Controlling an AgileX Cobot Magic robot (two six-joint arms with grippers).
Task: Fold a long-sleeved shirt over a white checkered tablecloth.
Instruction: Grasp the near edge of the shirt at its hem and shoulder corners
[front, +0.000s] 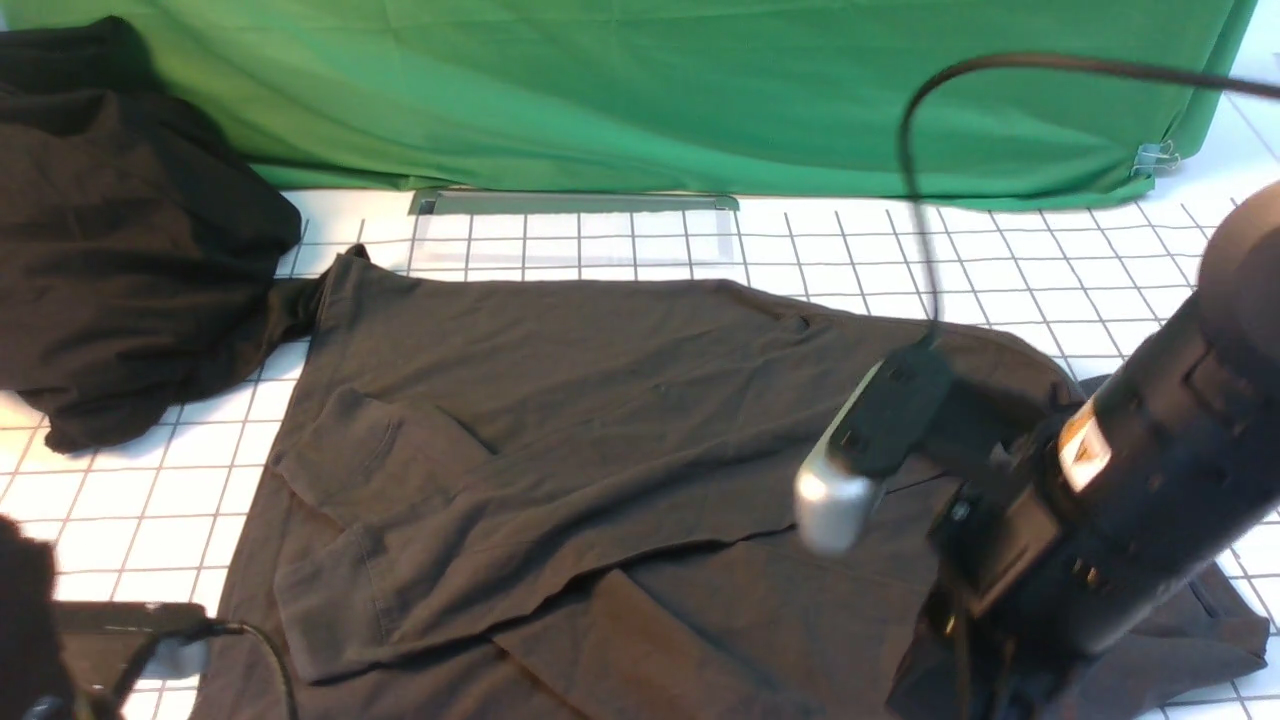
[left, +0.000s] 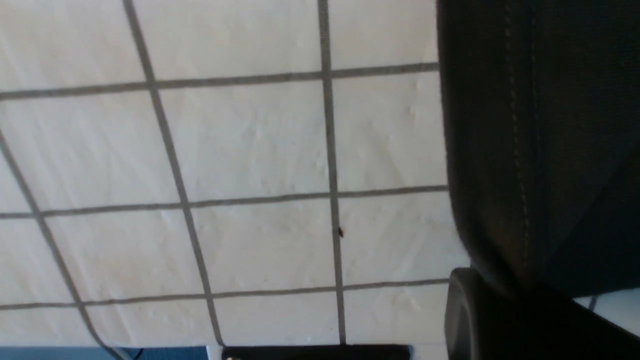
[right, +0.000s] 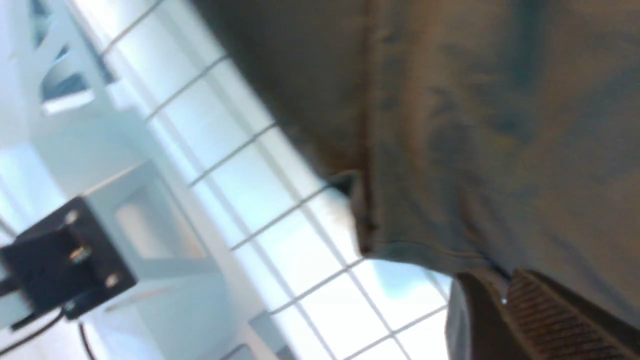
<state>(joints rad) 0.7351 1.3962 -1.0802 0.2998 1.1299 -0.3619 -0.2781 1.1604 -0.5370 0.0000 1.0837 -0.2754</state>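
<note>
The left gripper is closed on a stitched edge of the dark long-sleeved shirt; the right gripper is slightly open, and any hold cannot be told. The right arm slants over the shirt. One rumpled black garment lies beside it; one white checkered tablecloth spreads beneath both.

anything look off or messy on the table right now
Nothing looks spilled or damaged. The nearest thing to odd is the dark garment heap at the far left: it is bunched up, with an end of it reaching the shirt's far left corner, so the two might snag.
</note>
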